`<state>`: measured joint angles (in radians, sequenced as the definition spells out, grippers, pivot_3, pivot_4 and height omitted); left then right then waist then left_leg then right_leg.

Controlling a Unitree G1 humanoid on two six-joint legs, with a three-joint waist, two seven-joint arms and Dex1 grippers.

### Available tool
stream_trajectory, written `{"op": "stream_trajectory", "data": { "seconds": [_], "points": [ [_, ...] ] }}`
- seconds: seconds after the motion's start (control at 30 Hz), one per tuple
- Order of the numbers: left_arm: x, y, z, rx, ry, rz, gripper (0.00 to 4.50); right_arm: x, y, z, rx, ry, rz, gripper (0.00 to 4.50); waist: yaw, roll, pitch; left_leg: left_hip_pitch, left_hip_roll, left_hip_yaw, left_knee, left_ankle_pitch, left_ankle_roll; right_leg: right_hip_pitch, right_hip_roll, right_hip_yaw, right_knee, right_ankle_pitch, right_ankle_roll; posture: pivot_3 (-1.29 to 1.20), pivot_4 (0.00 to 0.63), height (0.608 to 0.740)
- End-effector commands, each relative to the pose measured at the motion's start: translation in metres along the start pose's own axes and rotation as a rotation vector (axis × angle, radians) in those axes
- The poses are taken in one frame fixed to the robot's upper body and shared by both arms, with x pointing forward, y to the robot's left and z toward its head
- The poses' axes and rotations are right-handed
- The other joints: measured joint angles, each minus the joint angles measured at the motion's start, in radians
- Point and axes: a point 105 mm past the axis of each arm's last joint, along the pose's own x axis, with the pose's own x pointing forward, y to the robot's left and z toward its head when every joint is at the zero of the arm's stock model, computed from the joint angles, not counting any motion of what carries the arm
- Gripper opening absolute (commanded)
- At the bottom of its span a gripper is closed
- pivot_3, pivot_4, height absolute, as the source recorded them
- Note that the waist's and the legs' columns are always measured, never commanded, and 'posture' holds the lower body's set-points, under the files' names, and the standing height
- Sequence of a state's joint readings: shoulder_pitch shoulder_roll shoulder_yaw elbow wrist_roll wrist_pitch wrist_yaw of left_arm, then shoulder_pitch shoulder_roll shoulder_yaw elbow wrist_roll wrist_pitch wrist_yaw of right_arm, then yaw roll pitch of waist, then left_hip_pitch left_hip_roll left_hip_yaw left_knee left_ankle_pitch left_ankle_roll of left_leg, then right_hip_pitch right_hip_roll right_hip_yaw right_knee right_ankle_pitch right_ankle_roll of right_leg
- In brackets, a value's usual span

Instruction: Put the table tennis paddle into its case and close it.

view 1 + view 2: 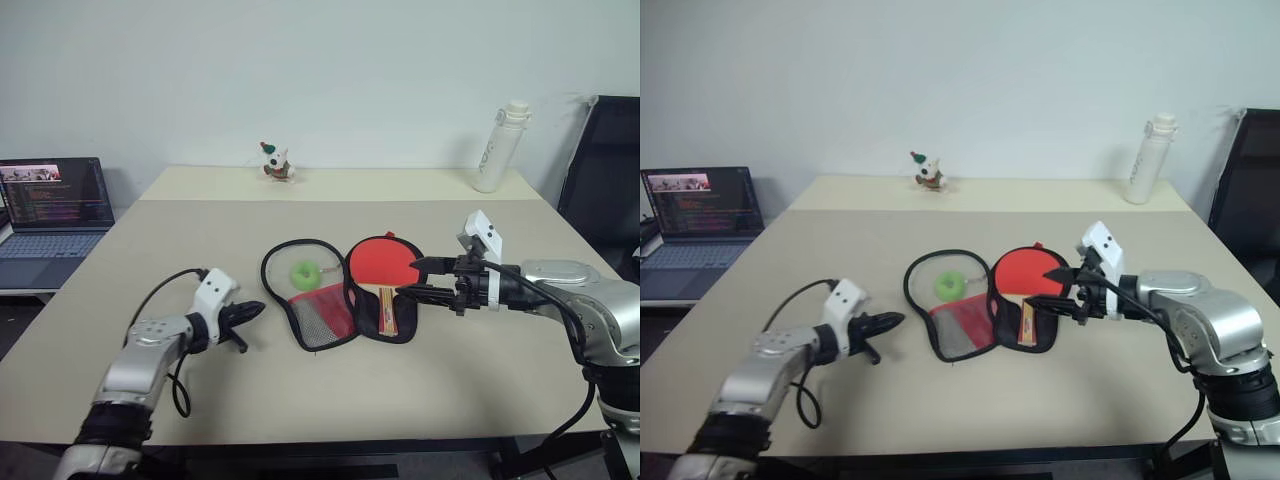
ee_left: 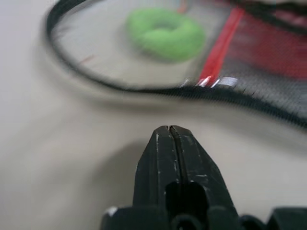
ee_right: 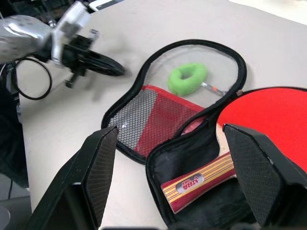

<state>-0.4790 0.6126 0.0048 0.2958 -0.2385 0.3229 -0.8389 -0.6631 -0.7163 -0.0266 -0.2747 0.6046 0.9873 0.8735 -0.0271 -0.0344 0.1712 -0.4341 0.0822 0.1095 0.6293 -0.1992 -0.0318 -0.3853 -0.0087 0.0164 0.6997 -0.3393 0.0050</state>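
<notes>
**Left eye view: case lies open, paddle in it, both grippers empty**

Left eye view, biggest first. Wide beige rectangular table (image 1: 330, 390) carries everything. Open dark laptop (image 1: 52, 205) with lit screen sits on a lower surface off the table's left edge. Black chair (image 1: 605, 170) stands at the far right. White plastic bottle (image 1: 498, 146) stands upright near the far right corner of the table.

Paddle-shaped fabric case (image 1: 310, 305) with black zip edging lies flat and unzipped mid-table, its two halves spread side by side. Left half shows a mesh panel over red lining; right half is black inside. Round red-rubber table tennis paddle (image 1: 383, 262) with its striped light wooden handle lies face up in the right half, handle pointing toward the near edge. Green ring (image 1: 306, 273) rests at the clear part of the left half, red cord end beside it.

Right gripper (image 1: 412, 277) hovers just right of the paddle, near the handle, black fingers spread wide, nothing between them. Right wrist view confirms: the fingers frame the open case with a clear gap.

Left gripper (image 1: 252, 312) sits low over the table just left of the case, apart from its edge. Fingers (image 2: 160, 158) pressed together, pinching nothing.

Small white and red figurine (image 1: 275, 162) stands at the far edge, well apart from everything.
</notes>
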Motion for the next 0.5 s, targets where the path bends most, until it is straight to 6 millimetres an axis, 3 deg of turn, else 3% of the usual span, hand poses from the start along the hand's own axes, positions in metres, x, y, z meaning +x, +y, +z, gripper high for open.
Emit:
{"op": "stream_trajectory", "data": {
  "seconds": [0.03,0.17,0.37,0.5],
  "points": [
    [0.014,0.000,0.013,0.050,-0.028,-0.028,0.02,-0.008,0.002,0.015,-0.072,-0.037,-0.007,3.83,0.000,0.000,0.000,0.000,0.000,0.000,0.000,0.000,0.000,0.000,0.000,0.000,0.000,0.000,0.000,0.00,0.150,0.740],
    [0.031,-0.006,0.035,0.090,-0.081,-0.083,0.02,-0.013,-0.002,0.013,-0.070,-0.027,-0.033,3.83,-0.001,0.000,0.000,0.000,0.000,0.000,0.000,0.000,-0.001,0.000,0.000,0.000,0.000,0.000,0.000,0.00,0.150,0.740],
    [0.055,-0.035,0.108,0.168,-0.244,-0.205,0.02,-0.032,-0.016,0.006,-0.053,0.009,-0.108,3.83,0.005,-0.001,0.001,0.000,-0.001,0.000,0.000,0.001,-0.002,0.000,0.000,0.000,0.000,0.000,0.000,0.00,0.150,0.740],
    [0.079,-0.062,0.139,0.181,-0.294,-0.296,0.02,-0.045,-0.027,0.002,-0.026,0.032,-0.161,3.83,0.010,-0.001,0.001,0.000,-0.002,0.000,0.001,0.001,-0.001,0.001,0.001,0.000,0.000,0.000,0.000,0.00,0.150,0.740]
  ]
}}
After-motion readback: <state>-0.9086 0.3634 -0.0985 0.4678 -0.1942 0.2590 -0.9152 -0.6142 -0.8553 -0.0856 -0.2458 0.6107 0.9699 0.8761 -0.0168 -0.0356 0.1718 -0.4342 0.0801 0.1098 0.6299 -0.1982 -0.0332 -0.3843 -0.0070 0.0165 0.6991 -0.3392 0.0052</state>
